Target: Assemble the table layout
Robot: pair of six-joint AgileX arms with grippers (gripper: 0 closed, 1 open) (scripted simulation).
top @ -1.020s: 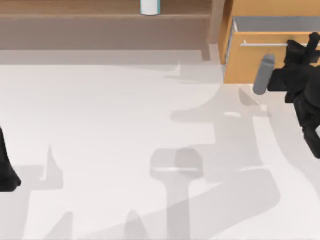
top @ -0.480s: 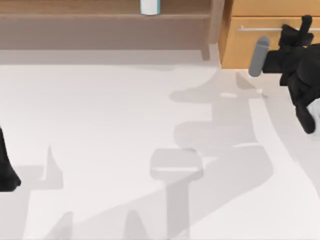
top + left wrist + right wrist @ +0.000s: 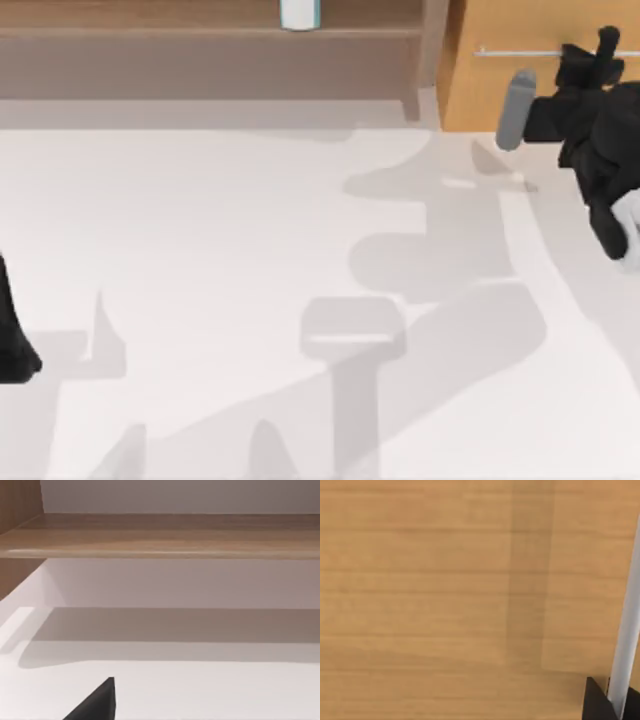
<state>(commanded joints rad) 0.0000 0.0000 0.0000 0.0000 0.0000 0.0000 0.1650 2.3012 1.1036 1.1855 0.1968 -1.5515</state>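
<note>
- Shelf (image 3: pixel 210 50): brown wood, along the far edge, from the top view's left to past its middle; the left wrist view shows its board (image 3: pixel 165 535) from the front.
- Bottle (image 3: pixel 300 13): white with a blue band, upright on the shelf, cut off by the picture's edge.
- Cabinet (image 3: pixel 510 85): orange-brown wood, far right corner, just beside the shelf's end post.
- Handle (image 3: pixel 520 52): thin silver bar across the cabinet front; also in the right wrist view (image 3: pixel 626 645), close against the wood.

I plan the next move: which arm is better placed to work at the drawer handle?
Right. The right gripper is at the drawer handle on the orange cabinet; the left arm is parked at the table's left edge.
</note>
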